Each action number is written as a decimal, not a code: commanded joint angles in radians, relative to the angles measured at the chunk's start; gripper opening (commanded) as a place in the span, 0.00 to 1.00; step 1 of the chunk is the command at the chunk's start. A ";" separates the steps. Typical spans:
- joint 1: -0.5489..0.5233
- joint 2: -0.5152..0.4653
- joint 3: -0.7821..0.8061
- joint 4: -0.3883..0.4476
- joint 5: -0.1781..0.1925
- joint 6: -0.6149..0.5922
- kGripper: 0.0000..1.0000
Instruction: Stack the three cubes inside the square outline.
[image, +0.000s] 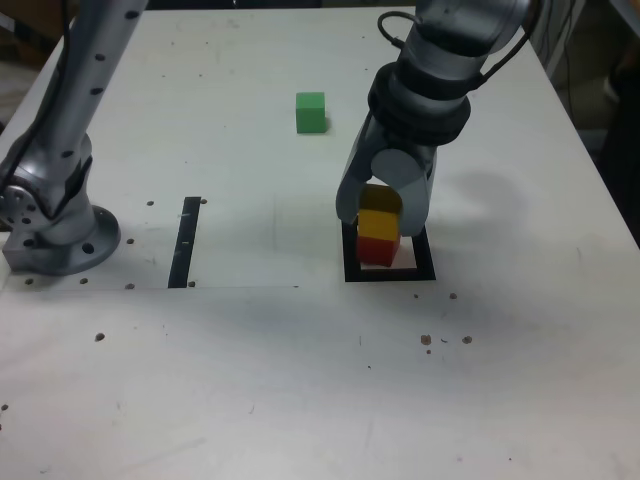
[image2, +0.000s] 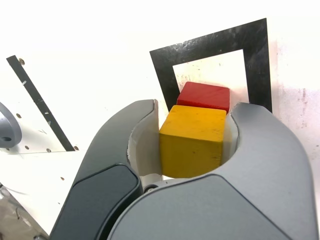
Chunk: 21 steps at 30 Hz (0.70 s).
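Observation:
The yellow cube (image: 380, 222) (image2: 192, 142) rests on top of the red cube (image: 377, 250) (image2: 205, 96), which stands inside the square outline (image: 351, 268) (image2: 257, 60). My gripper (image: 381, 226) (image2: 197, 114) comes down from above, and its two jaws are shut on the yellow cube's sides. The green cube (image: 311, 112) lies alone on the white table, farther back and toward the exterior view's left of the stack. The wrist view does not show it.
A narrow black strip (image: 185, 242) (image2: 40, 100) lies on the table toward the exterior view's left of the outline. The arm's metal base (image: 60, 235) is bolted at the left edge. Small screw holes dot the tabletop (image: 300, 380).

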 joint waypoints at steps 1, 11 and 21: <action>0.002 0.005 0.001 -0.008 -0.003 0.003 0.61; 0.002 -0.007 0.005 -0.006 0.006 0.004 0.94; 0.010 -0.157 0.017 0.075 0.087 -0.004 0.99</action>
